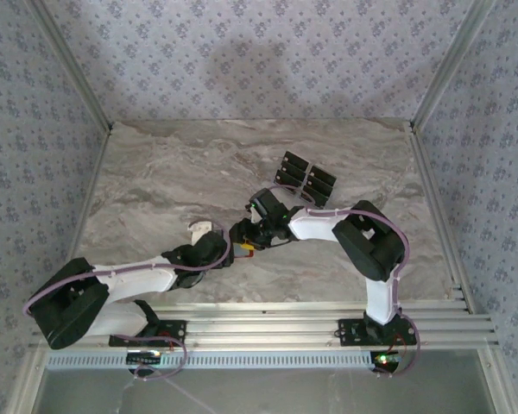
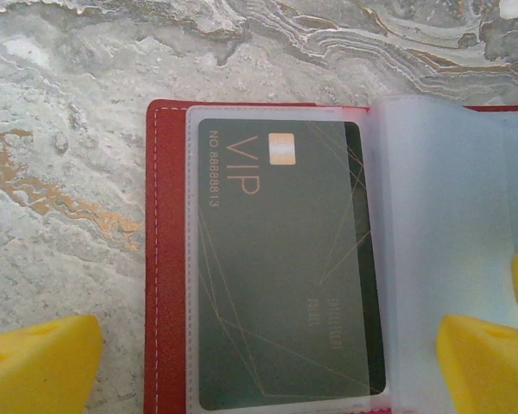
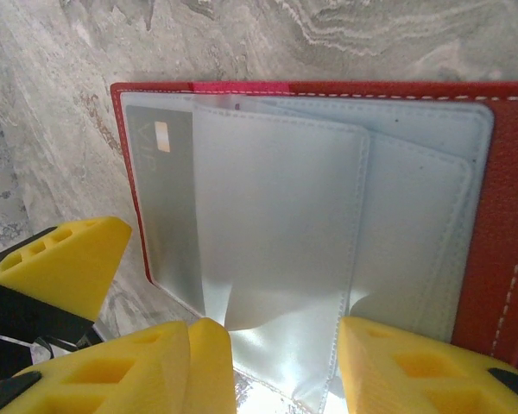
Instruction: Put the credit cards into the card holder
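The red card holder (image 2: 166,259) lies open on the marble table, under both grippers near the table's middle. A black VIP credit card (image 2: 281,267) sits inside its clear sleeve. My left gripper (image 2: 263,371) is open wide, its yellow fingertips (image 2: 39,362) standing either side of that page. My right gripper (image 3: 285,366) is part open over the card holder (image 3: 501,216), with a loose translucent sleeve (image 3: 281,233) bulging between its fingertips (image 3: 397,366). Several more black credit cards (image 1: 306,177) lie in rows on the table beyond the grippers.
The marble table (image 1: 155,172) is fenced by aluminium rails (image 1: 436,224) and patterned walls on three sides. The two arms meet at the middle, so a left fingertip (image 3: 60,263) stands close beside the right gripper. Bare marble lies left of the card holder.
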Action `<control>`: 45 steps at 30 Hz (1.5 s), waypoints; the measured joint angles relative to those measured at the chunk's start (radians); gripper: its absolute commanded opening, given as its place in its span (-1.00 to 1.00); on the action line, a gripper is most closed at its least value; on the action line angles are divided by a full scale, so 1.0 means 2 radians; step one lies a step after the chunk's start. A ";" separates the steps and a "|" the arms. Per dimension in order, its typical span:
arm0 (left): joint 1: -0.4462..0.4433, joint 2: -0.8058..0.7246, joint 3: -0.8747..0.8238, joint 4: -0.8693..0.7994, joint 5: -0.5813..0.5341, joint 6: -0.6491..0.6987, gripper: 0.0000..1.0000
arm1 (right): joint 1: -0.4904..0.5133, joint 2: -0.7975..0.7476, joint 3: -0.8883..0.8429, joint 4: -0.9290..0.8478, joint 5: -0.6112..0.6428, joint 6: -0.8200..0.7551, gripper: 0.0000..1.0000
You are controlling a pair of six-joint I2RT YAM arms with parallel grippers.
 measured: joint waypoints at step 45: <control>0.143 -0.040 0.045 -0.180 -0.022 -0.066 0.98 | 0.000 0.035 0.023 0.052 -0.025 0.035 0.01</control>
